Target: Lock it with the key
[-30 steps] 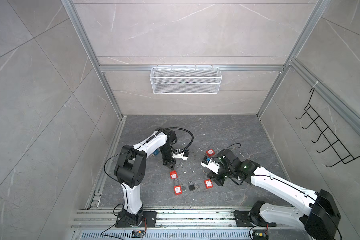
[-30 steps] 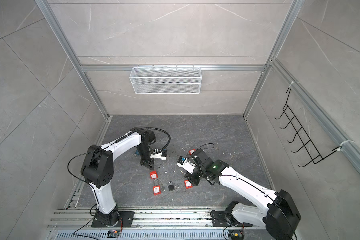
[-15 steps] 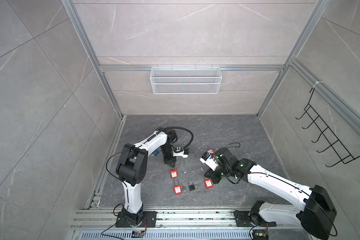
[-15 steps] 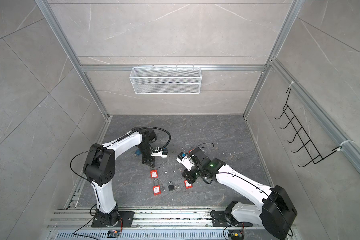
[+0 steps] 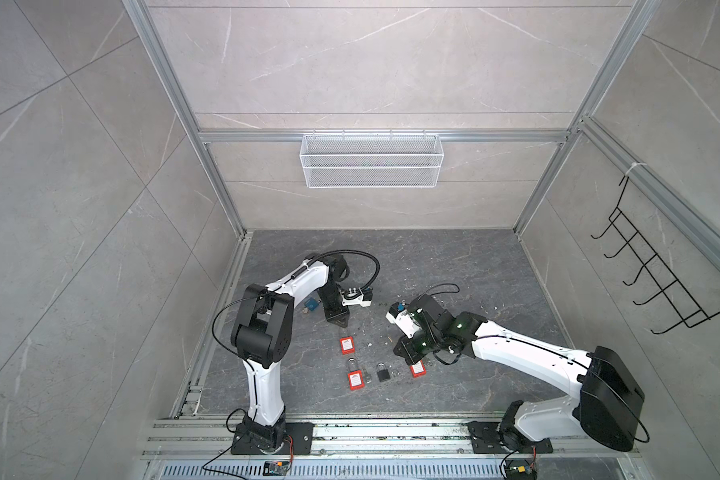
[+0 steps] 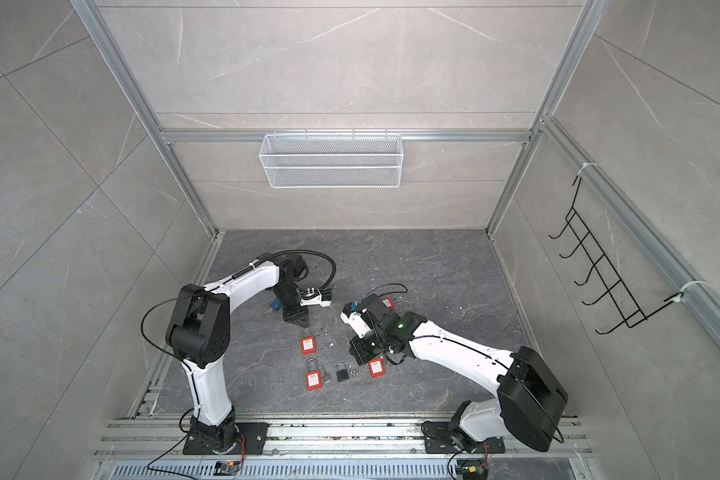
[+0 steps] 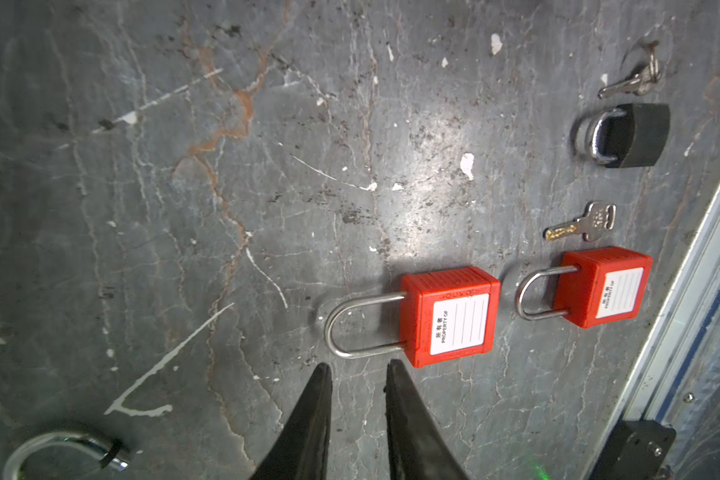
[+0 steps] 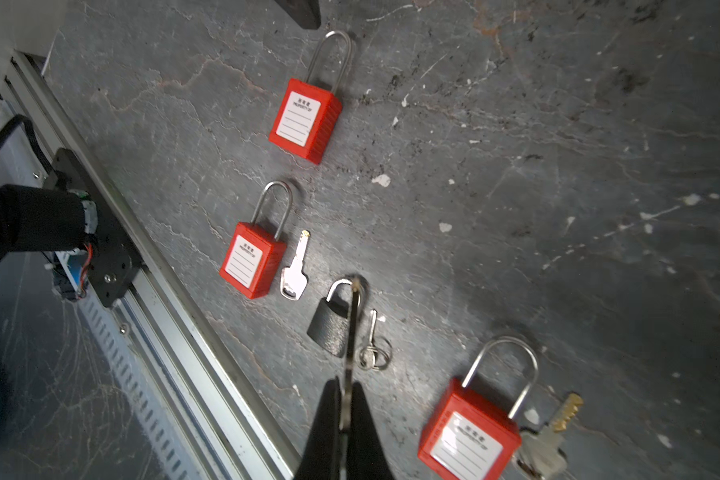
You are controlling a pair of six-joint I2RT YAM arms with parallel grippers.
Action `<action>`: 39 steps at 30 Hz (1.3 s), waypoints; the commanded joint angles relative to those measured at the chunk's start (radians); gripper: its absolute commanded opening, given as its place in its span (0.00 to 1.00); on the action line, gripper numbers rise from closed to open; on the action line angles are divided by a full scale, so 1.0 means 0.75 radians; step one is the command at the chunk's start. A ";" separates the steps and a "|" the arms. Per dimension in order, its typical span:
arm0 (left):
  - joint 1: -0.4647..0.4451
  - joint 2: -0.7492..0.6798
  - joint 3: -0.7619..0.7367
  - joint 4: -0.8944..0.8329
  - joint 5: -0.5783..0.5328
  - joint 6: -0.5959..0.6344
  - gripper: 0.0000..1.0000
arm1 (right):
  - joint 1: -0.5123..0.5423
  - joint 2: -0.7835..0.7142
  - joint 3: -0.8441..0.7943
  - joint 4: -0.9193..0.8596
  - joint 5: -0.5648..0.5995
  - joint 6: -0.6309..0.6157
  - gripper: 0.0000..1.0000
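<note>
**Left:** the left arm (image 5: 304, 282) rises from the front rail (image 5: 350, 432), folds at the elbow and reaches back over the dark counter (image 5: 433, 266). Its wrist is bent so the left pincer (image 7: 358, 368) points down, tips spread a little with nothing between them. The tips stand just beside the shackle of a red padlock (image 7: 449, 318), apart from it.

**Centre:** nearer the rail lie a second red padlock (image 7: 603, 286) and a loose key (image 7: 582, 226) beside it. Next to these are a black padlock (image 7: 628, 135) and a small ring of keys (image 7: 636, 81). Further right lies a third red padlock (image 8: 468, 432) with a bunch of keys (image 8: 545, 440) at its side.

**Right:** the right arm (image 5: 516, 353) stretches low from its base toward the middle, wrist turned down over this row. The right pincer (image 8: 344, 388) is pressed together on a silver key (image 8: 352, 324), held edge-on with the blade pointing out past the tips. In the right wrist view the blade crosses the black padlock, but whether it touches cannot be told.
</note>
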State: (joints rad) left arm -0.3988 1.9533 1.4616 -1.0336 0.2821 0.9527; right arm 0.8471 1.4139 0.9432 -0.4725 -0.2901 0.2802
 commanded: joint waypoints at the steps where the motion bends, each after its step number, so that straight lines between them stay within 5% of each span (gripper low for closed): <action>1: 0.031 -0.058 0.002 0.046 0.027 -0.043 0.27 | 0.033 0.058 0.073 0.016 0.038 0.147 0.00; 10: 0.110 -0.446 -0.229 0.426 0.056 -0.488 0.27 | 0.065 0.295 0.303 -0.058 0.039 0.289 0.00; 17: 0.110 -0.999 -0.632 0.776 0.188 -0.851 0.27 | 0.066 0.563 0.558 -0.162 0.016 0.274 0.00; 27: 0.110 -1.472 -0.842 0.785 0.201 -0.973 0.35 | 0.065 0.858 0.837 -0.340 -0.049 0.289 0.00; 39: 0.110 -1.518 -0.855 0.732 0.287 -0.986 0.36 | 0.065 0.986 0.947 -0.425 -0.063 0.318 0.01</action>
State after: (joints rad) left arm -0.3145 0.8223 0.8093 -0.4919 0.4484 0.2310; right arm 0.8909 2.1174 1.6169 -0.7395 -0.3222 0.5056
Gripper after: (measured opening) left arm 0.357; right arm 0.052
